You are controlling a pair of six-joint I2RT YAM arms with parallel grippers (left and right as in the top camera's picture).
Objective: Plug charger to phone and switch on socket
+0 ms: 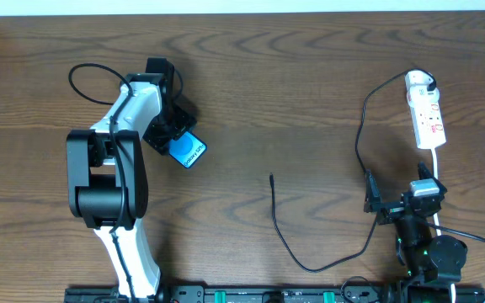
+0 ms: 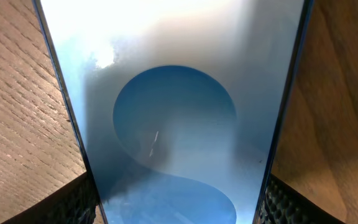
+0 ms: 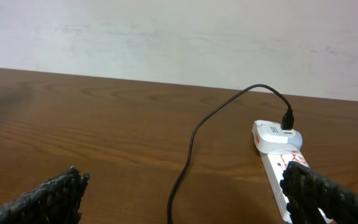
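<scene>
The phone, blue-screened, lies tilted on the table at the left; it fills the left wrist view. My left gripper straddles it, with a dark pad against each long edge. The charger cable loops across the table; its free plug tip lies mid-table. Its other end sits in the white adapter on the socket at the right. My right gripper stands open just short of the socket, the cable running on the table below it.
The socket's white cord runs down past the right arm toward the front edge. A thicker black robot cable loops behind the left arm. A pale wall rises behind the table's far edge.
</scene>
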